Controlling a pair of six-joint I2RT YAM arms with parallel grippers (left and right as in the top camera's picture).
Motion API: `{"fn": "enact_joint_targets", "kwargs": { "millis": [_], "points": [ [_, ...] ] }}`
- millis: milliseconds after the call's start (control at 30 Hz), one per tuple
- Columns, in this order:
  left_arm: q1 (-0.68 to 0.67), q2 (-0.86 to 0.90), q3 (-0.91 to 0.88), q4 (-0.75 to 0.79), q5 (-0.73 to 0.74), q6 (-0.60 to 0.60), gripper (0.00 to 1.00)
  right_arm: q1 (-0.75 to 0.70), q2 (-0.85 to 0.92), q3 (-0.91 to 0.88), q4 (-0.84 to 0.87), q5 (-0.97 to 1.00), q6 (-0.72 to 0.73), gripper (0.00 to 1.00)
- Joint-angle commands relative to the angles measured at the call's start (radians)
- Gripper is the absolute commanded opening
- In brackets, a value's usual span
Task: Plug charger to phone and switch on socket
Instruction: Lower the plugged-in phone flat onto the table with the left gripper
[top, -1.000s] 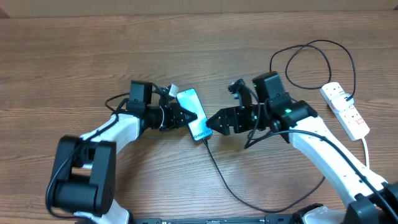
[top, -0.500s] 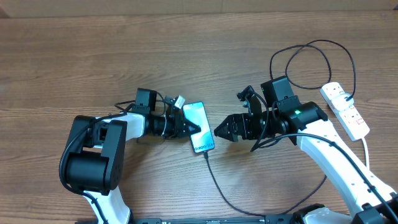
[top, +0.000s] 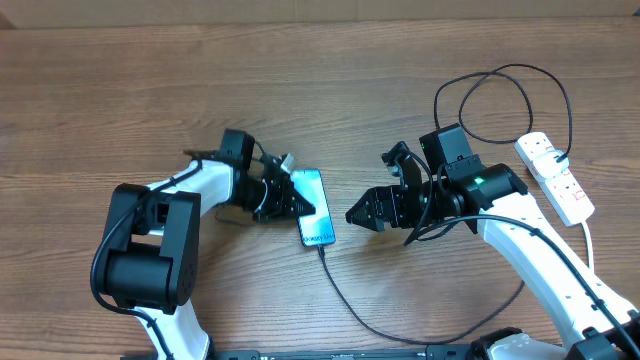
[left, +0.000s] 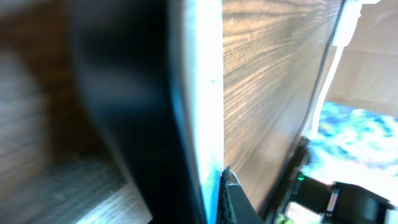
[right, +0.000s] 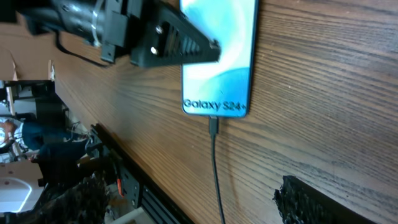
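The phone (top: 315, 208) lies on the wooden table with its screen up, reading "Galaxy S24+" in the right wrist view (right: 221, 56). My left gripper (top: 298, 203) is shut on its left edge, and the phone's edge fills the left wrist view (left: 193, 93). The charger's black plug tip (right: 213, 124) sits in the phone's bottom port. Its cable (top: 350, 310) loops along the table's front and back toward the socket (top: 555, 177) at the far right. My right gripper (top: 358, 213) is open and empty, a short way to the right of the phone, its fingers at the bottom of its own view (right: 199, 208).
The socket's thick white cord (top: 588, 240) runs off toward the front right. The black cable makes a loop (top: 500, 105) behind my right arm. The table's front edge (right: 124, 180) runs slantwise at the lower left of the right wrist view.
My right gripper backed off slightly to the right. My left gripper turned the phone and shifted it slightly toward the front, with the cable following.
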Motion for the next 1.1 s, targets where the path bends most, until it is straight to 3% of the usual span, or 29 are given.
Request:
{"fn": "enact_joint_targets", "kwargs": {
  "millis": [0, 233, 333, 733, 1067],
  "points": [
    [-0.002, 0.009, 0.054, -0.018, -0.153, 0.174, 0.07, -0.008, -0.025, 0.021, 0.003, 0.002, -0.010, 0.87],
    [-0.002, 0.010, 0.054, -0.012, -0.083, 0.274, 0.04, -0.008, -0.025, 0.021, 0.013, 0.035, -0.009, 0.88],
    [-0.002, 0.011, 0.053, -0.011, -0.080, 0.287, 0.04, -0.008, -0.025, 0.021, 0.013, 0.043, -0.008, 1.00],
    [-0.002, 0.011, 0.051, 0.072, -0.093, 0.233, 0.11, -0.008, -0.025, 0.021, 0.053, 0.043, 0.045, 1.00],
    [-0.002, 0.011, 0.051, 0.059, -0.227, 0.166, 0.21, -0.008, -0.025, 0.020, 0.040, 0.043, 0.044, 1.00]
  ]
}}
